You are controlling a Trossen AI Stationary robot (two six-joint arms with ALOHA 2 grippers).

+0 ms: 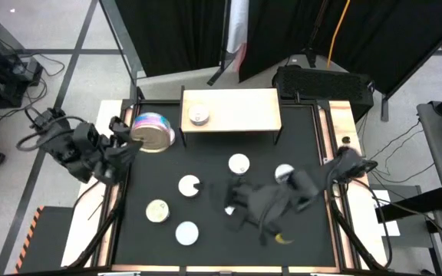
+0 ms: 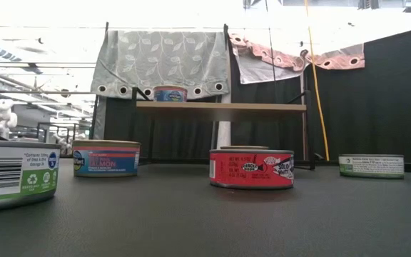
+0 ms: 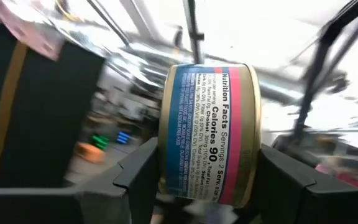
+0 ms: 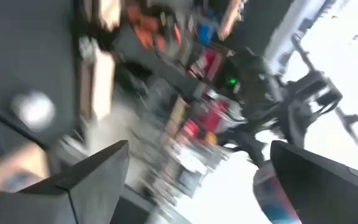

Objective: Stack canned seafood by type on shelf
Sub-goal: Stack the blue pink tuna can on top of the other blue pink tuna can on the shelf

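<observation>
A blue-labelled tin (image 3: 209,134) is pinched on its side in the left end effector (image 1: 133,140), held off the shelf's (image 1: 232,111) nine o'clock end, where one tin (image 1: 199,116) already sits. The right end effector (image 4: 191,180) is spread and empty above the counter (image 1: 305,138), with five tins lying loose around it. The carry-to-shelf step appears under way; next, the held tin would need levelling and setting onto its match.

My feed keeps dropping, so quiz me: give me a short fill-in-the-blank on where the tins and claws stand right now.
1. The left claw holds a tin with a blue and ____ label.
2. The wooden shelf carries ____ tin.
3. The right claw, empty, stands ____.
4. In the low view, the tin nearest the middle has a ____ label.

Missing words: pink; one; open; red
</observation>
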